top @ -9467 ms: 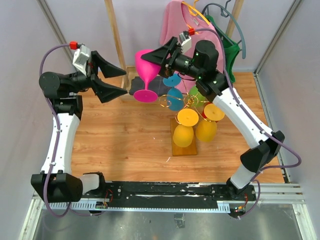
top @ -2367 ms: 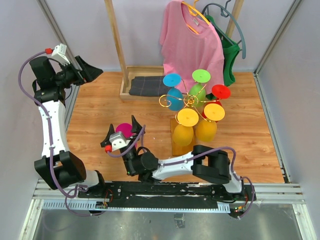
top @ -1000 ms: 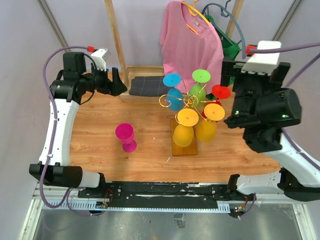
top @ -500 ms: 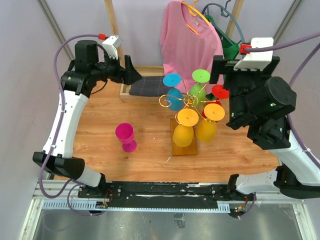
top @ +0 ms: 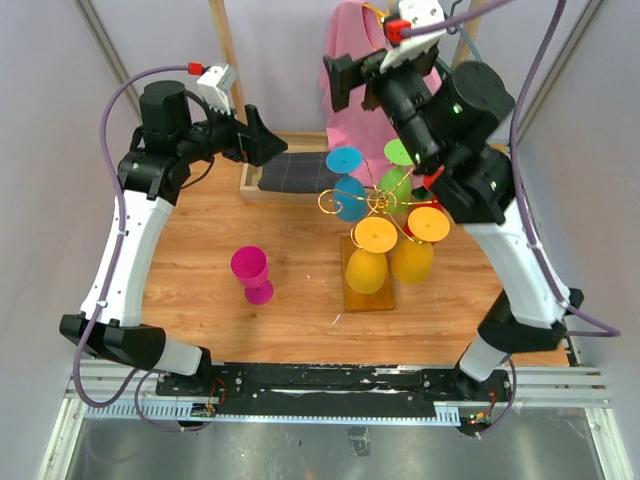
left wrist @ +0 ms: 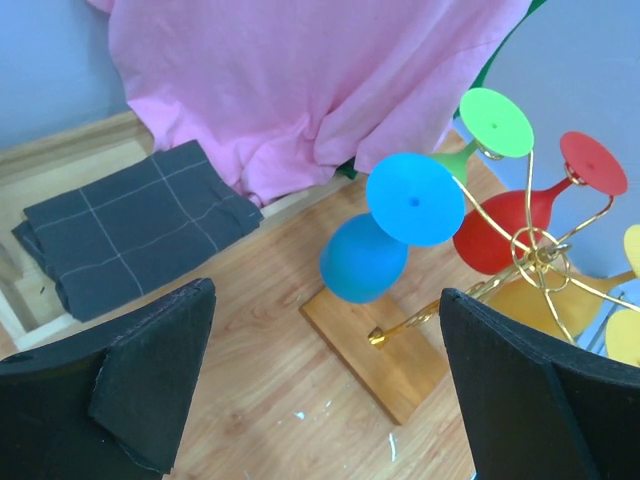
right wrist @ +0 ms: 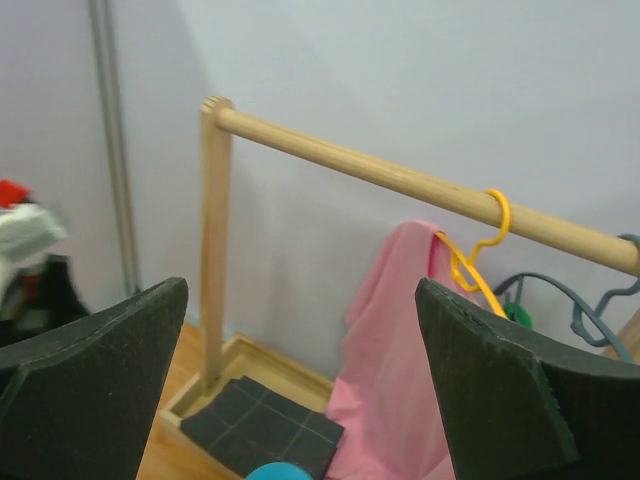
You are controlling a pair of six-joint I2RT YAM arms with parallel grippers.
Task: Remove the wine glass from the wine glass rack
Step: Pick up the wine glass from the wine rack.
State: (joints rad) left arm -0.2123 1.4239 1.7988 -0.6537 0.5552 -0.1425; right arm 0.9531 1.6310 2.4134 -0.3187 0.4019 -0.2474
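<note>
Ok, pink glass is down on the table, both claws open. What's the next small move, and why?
Probably ease the left claw forward toward the blue glass hanging on the wine glass rack. Its wrist view frames that glass between the open fingers with nothing in the way, while the right claw is up by the clothes rail.
</note>
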